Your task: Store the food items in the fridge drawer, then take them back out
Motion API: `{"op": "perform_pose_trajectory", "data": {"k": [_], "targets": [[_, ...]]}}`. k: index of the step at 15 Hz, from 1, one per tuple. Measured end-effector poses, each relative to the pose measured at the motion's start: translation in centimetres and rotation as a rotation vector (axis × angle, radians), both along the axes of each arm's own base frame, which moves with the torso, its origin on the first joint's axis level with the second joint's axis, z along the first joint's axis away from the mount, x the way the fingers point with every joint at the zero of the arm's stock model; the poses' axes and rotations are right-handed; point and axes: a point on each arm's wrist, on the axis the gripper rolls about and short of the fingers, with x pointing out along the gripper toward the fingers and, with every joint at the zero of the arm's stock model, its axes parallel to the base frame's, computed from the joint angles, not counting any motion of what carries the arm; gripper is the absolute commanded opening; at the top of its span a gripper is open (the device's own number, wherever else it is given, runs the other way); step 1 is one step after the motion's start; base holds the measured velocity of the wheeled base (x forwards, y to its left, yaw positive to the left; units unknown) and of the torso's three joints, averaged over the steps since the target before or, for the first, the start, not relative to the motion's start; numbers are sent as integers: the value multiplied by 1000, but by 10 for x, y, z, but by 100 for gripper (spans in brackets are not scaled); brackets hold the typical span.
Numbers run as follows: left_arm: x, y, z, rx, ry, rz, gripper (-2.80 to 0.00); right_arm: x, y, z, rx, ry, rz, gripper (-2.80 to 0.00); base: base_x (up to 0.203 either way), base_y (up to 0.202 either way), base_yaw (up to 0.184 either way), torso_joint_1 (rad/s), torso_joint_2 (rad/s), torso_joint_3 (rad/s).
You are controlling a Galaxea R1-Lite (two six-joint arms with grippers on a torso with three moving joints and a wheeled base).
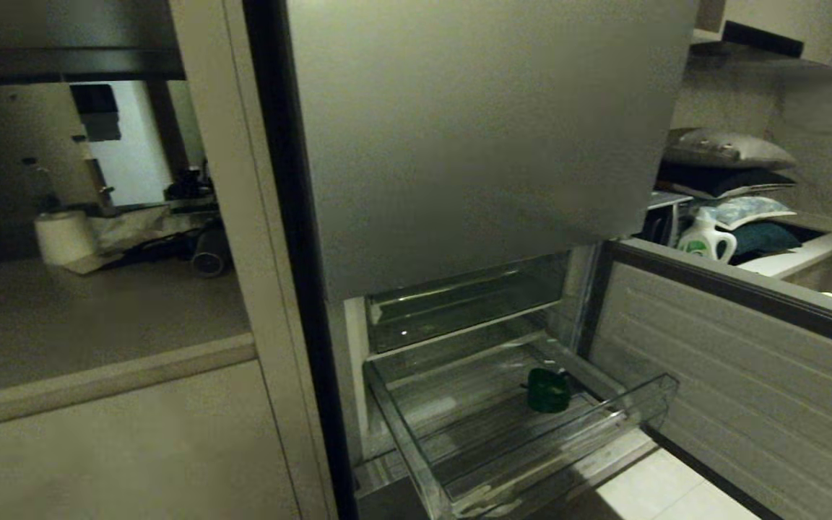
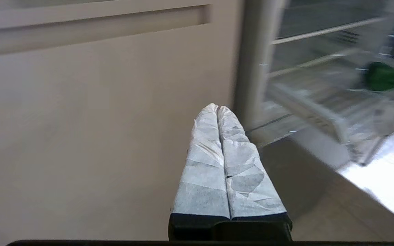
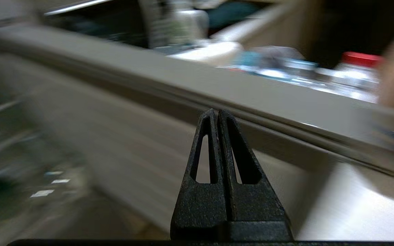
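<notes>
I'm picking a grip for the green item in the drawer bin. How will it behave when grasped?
The green item looks rounded and glossy, so it may slip between narrow fingers. It sits loose on the smooth floor of the clear bin, so a nudge would probably roll or slide it. It seems small and likely light.

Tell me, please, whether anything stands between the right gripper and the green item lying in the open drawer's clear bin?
Nothing visible does. The green item lies alone in the clear bin, open from above. The right gripper, shut and empty, points at the open fridge door, with the item off to one side.
</notes>
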Motion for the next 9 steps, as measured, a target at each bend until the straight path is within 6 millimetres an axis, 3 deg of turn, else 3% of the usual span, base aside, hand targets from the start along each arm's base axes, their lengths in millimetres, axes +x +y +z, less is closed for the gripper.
{"op": "perform_pose_trajectory", "data": {"k": [9], "targets": [[0, 0, 0, 0, 0, 0, -280, 11, 0, -10, 41, 32, 161, -280, 1, -9, 171, 2, 3, 2]]}}
